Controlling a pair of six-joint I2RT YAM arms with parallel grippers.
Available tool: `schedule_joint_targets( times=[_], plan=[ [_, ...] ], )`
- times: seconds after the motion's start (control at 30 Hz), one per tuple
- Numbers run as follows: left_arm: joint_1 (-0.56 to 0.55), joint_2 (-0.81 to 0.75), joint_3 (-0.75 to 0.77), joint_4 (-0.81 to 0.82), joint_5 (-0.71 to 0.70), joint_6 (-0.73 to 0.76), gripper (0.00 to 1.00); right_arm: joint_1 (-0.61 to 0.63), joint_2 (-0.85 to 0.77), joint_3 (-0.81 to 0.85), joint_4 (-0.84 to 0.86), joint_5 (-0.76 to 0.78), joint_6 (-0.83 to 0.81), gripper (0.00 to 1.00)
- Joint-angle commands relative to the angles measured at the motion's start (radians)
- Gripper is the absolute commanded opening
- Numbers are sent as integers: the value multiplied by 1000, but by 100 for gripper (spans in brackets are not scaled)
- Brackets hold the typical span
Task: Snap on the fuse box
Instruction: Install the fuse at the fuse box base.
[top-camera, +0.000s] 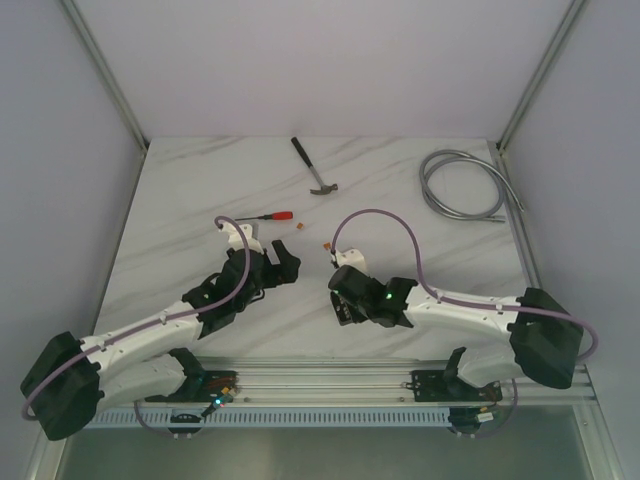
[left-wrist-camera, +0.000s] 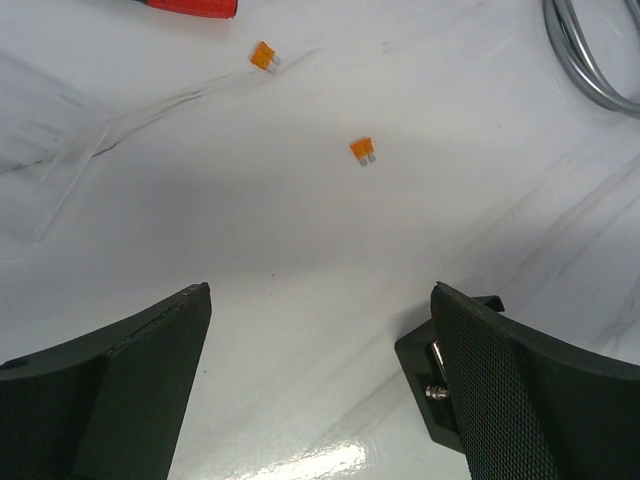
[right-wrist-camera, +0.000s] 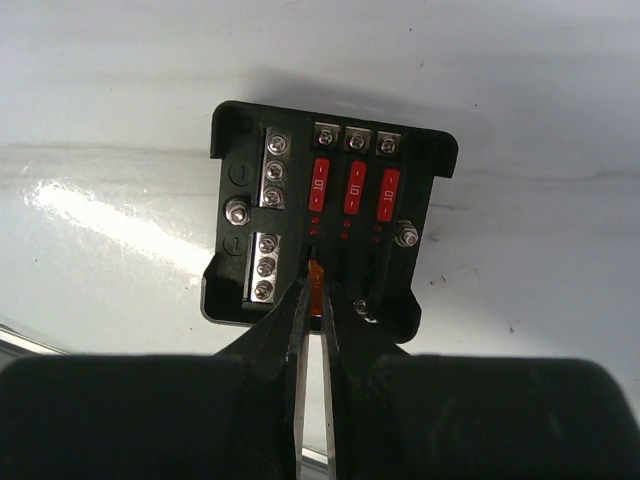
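Observation:
The fuse box (right-wrist-camera: 228, 272) is a black square box lying open side up on the marble table, with three red fuses (right-wrist-camera: 352, 188) seated in its far row. My right gripper (right-wrist-camera: 317, 290) hangs directly over its near row, shut on a small orange fuse (right-wrist-camera: 318, 274) whose tip is at a slot. In the top view the right gripper (top-camera: 342, 288) covers the box. My left gripper (top-camera: 284, 262) stands wide open just left of it with nothing between its fingers; a corner of the fuse box (left-wrist-camera: 424, 368) shows beside its right finger (left-wrist-camera: 520, 390).
Two loose orange fuses (left-wrist-camera: 264, 55) (left-wrist-camera: 363, 150) lie on the table beyond the left gripper, near a red-handled screwdriver (top-camera: 276, 215). A hammer (top-camera: 315, 170) lies farther back, and a coiled grey hose (top-camera: 465, 185) sits at the back right.

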Motion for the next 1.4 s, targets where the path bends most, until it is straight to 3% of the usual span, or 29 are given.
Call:
schedule_joint_targets(
  times=[0.0,0.83,1.37],
  plan=[
    [7,10,29,-8,3,-8,100,8,19,-8,-6,42,18,0],
    [12,-39,14,-33,-26,-28,100,25,122,31,51,114,-8,0],
    [19,-54,6,-45,-27,-43,100,34,101,50,41,137,2,0]
  ],
)
